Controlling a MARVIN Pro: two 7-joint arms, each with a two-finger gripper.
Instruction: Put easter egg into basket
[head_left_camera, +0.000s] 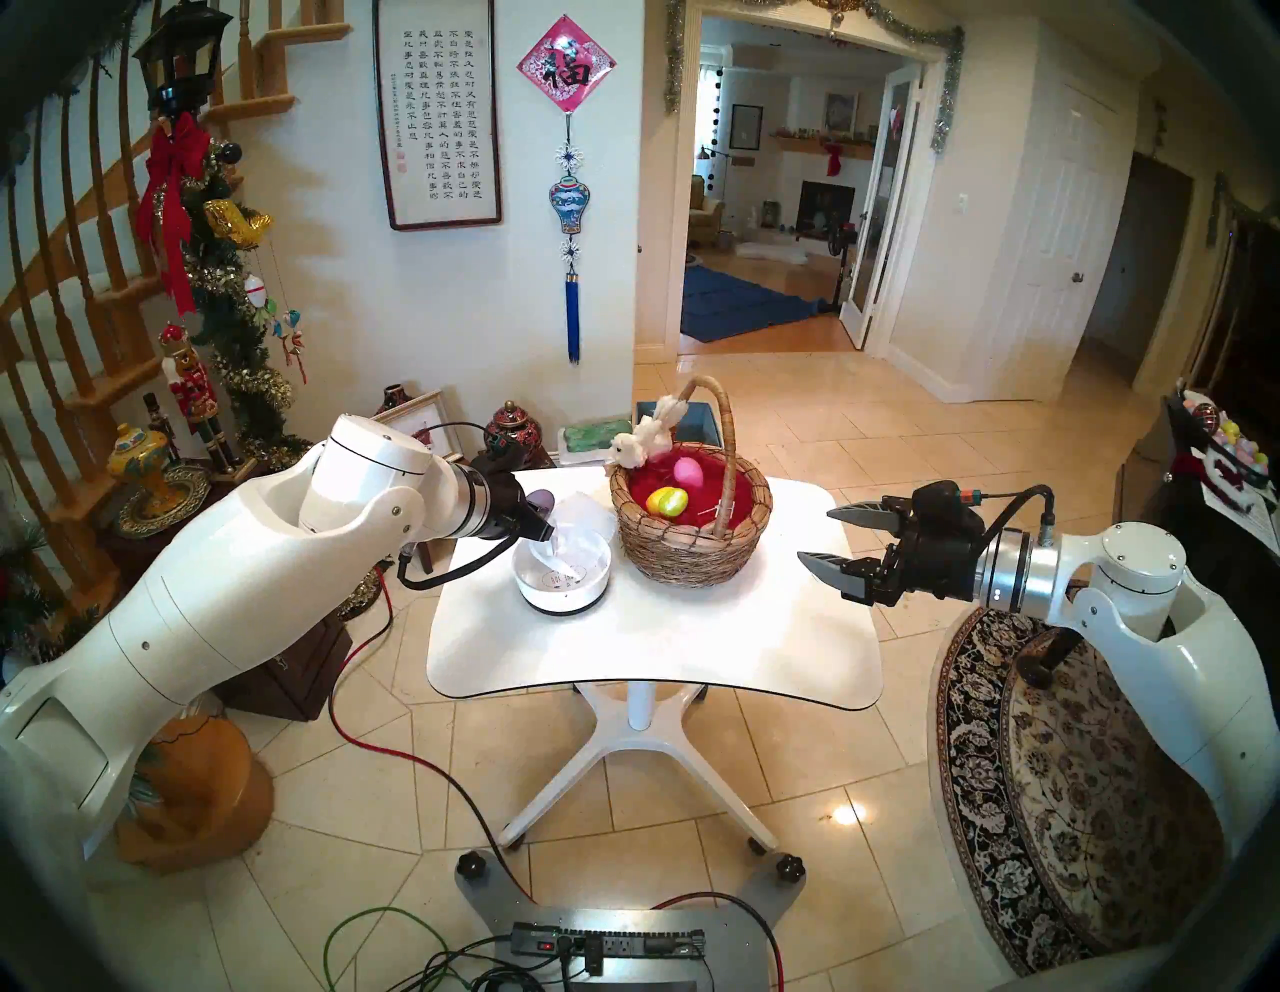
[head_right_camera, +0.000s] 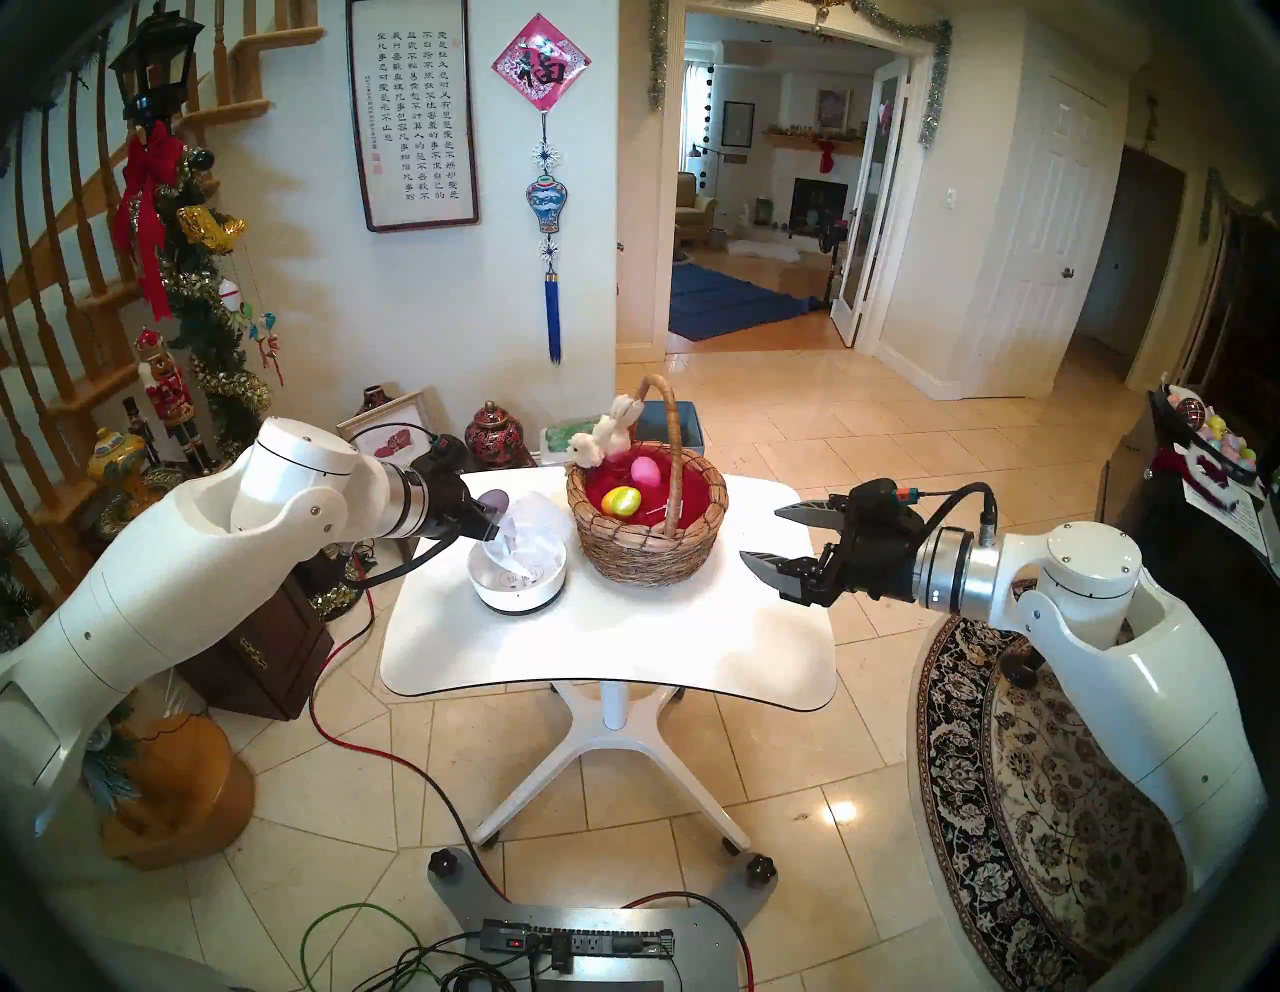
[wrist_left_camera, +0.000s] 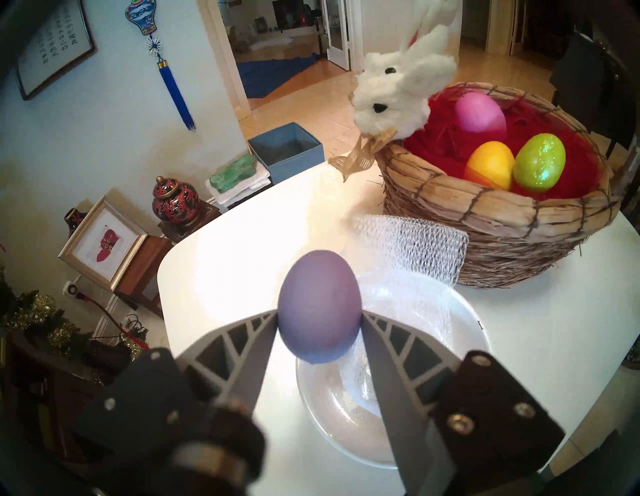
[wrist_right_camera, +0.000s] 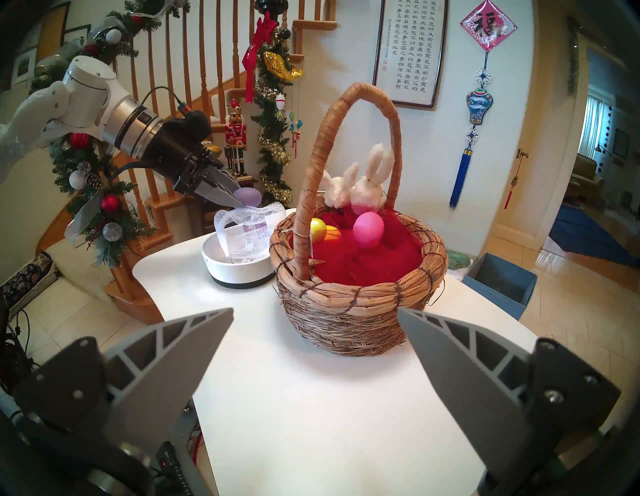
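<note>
Purple egg (wrist_left_camera: 319, 306): matte, lilac-purple and plain, its narrower end pointing away from the wrist; held in the air above the white bowl (wrist_left_camera: 349, 436), beside the wicker basket (wrist_left_camera: 498, 221) and not yet in it.
Left gripper (wrist_left_camera: 320, 320): closed onto the purple egg, one grey ribbed finger pressing each side.
Right gripper (wrist_right_camera: 315, 318): jaws spread wide and holding nothing, over the table's right side and pointing at the basket.
Wicker basket: round, tan, with a tall arched handle (wrist_right_camera: 356, 93), red lining and a white plush bunny (wrist_left_camera: 398, 93) on its rim; it stands on the white table (head_left_camera: 658, 637).
Eggs in basket: pink egg (wrist_left_camera: 479, 112), orange egg (wrist_left_camera: 488, 164), glittery green egg (wrist_left_camera: 538, 162), the last two touching.
White bowl: shallow, holds white netting (wrist_left_camera: 415, 249) and a printed paper slip (wrist_right_camera: 256, 230).
Writing: the slip's print is too small to read; the calligraphy scroll (head_left_camera: 438, 111) shows Chinese columns; the red diamond hanging (head_left_camera: 566, 66) bears the character 福.
</note>
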